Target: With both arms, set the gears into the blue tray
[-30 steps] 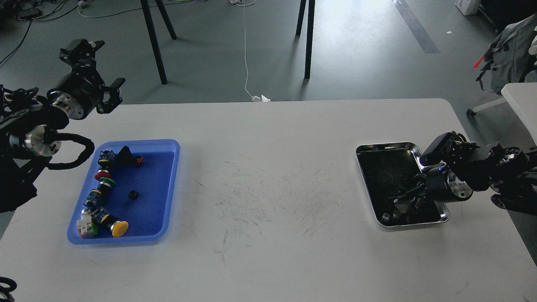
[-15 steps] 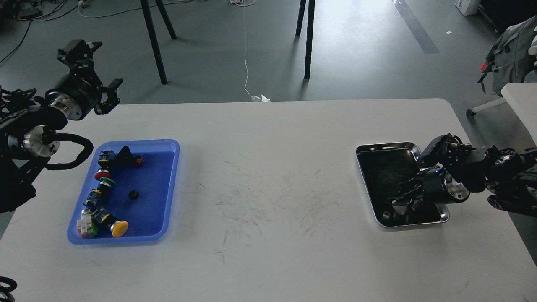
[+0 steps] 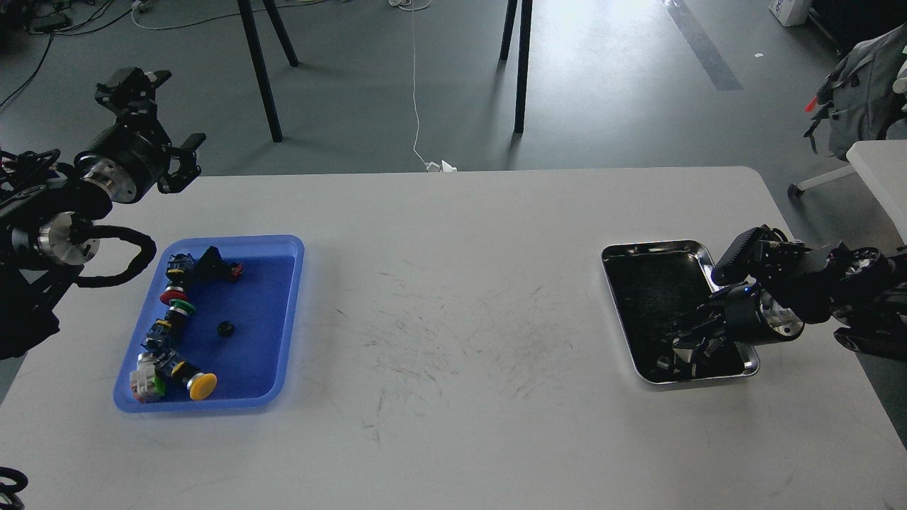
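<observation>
Picking from the steel tray was the step in hand, as judged: the right gripper was lowered into that tray's near right corner, its dark fingers against the dark floor, so whether they were apart or closed on anything could not be told.

Item, blue tray, at the table's left: one gear lay loose on its floor near the middle, apart from the rest. Along its left side ran a curved row of push-button switches, with red, green and yellow caps.

Item, steel tray, at the table's right: dark floor, contents mostly unreadable; the shapes around the right gripper were its reflections in the shiny floor, and nothing could be named a gear with certainty.

Item, left gripper: raised beyond the table's far left corner, well apart from the blue tray, fingers spread and holding nothing.

Next move, as judged: the right gripper needed a firm pinch on a very small disc, then a lift and a carry across the table to the blue tray.
</observation>
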### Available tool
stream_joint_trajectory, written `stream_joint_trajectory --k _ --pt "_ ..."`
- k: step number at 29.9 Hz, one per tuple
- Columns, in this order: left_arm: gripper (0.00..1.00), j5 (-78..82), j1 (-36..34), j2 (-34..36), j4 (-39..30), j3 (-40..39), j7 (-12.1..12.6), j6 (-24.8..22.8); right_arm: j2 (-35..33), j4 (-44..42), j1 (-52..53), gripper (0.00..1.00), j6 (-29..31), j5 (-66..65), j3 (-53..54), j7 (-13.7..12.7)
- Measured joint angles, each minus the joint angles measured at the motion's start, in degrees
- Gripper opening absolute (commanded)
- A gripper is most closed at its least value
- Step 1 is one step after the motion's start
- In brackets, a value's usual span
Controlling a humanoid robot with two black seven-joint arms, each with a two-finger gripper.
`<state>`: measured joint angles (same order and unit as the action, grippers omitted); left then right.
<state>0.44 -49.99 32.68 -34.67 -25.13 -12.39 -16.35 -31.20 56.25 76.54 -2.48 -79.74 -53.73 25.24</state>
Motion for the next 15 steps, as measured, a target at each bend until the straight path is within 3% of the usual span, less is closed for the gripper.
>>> stream_joint_trajectory --k 15 --pt "0.99 0.0 0.0 0.1 0.0 0.0 0.0 -0.1 0.3 -0.3 -0.5 0.02 -0.2 0.0 0.4 0.0"
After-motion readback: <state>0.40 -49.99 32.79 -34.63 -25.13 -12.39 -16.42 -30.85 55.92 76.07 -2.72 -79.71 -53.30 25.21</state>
